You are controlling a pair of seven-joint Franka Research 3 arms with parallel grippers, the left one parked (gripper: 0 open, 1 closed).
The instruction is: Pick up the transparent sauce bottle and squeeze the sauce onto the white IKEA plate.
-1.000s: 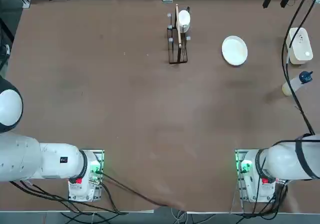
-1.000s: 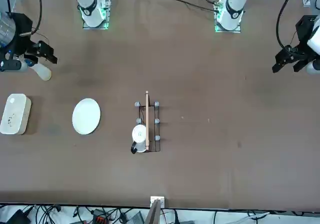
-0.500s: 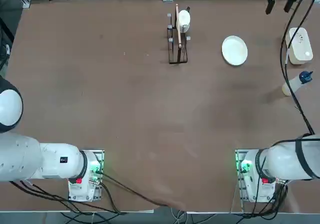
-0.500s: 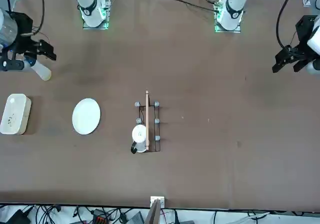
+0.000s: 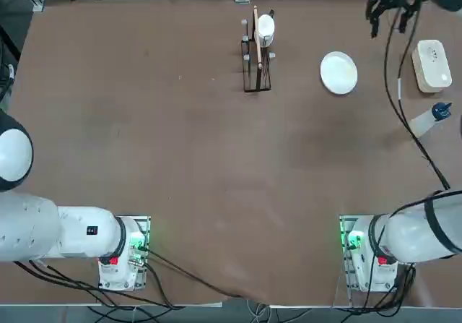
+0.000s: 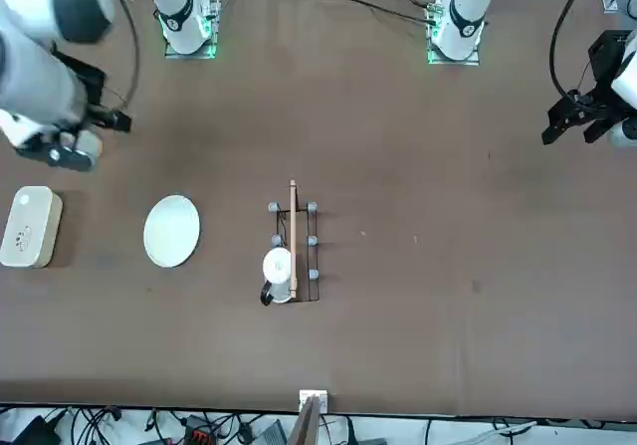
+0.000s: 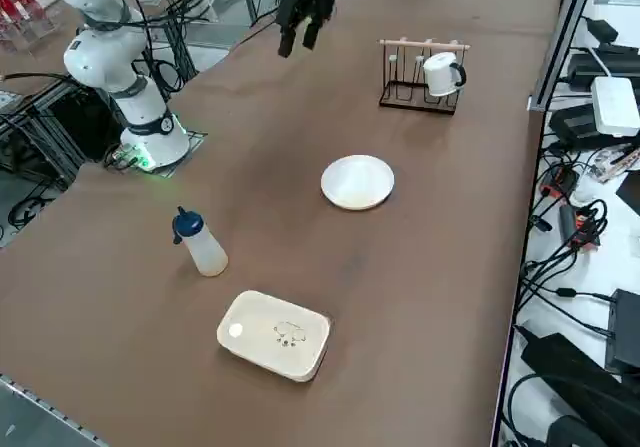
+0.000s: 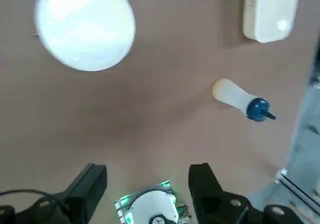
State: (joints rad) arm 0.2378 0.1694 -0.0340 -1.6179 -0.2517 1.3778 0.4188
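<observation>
The transparent sauce bottle (image 7: 201, 245), whitish with a blue cap, stands upright near the table's right edge and also shows in the top view (image 5: 429, 119) and the wrist view (image 8: 241, 100). The white IKEA plate (image 7: 357, 182) lies flat on the table, further in from that edge and toward the far side (image 5: 338, 72) (image 8: 86, 26). My right gripper (image 7: 298, 37) hangs open and empty high above the table, well apart from both. In the top view the gripper (image 5: 390, 9) sits over the far right corner. Its two black fingers (image 8: 91, 183) stand wide apart.
A white rounded-rectangular container (image 7: 275, 334) lies near the right edge beyond the bottle (image 5: 432, 65). A wire rack with a white mug (image 5: 257, 47) stands at the far middle (image 7: 426, 73). My arm's cable (image 5: 404, 113) crosses above the bottle area.
My right arm has swung down and inward from the table's right edge, so the gripper now sits further left in the top view. The bottle and the plate have not moved.
</observation>
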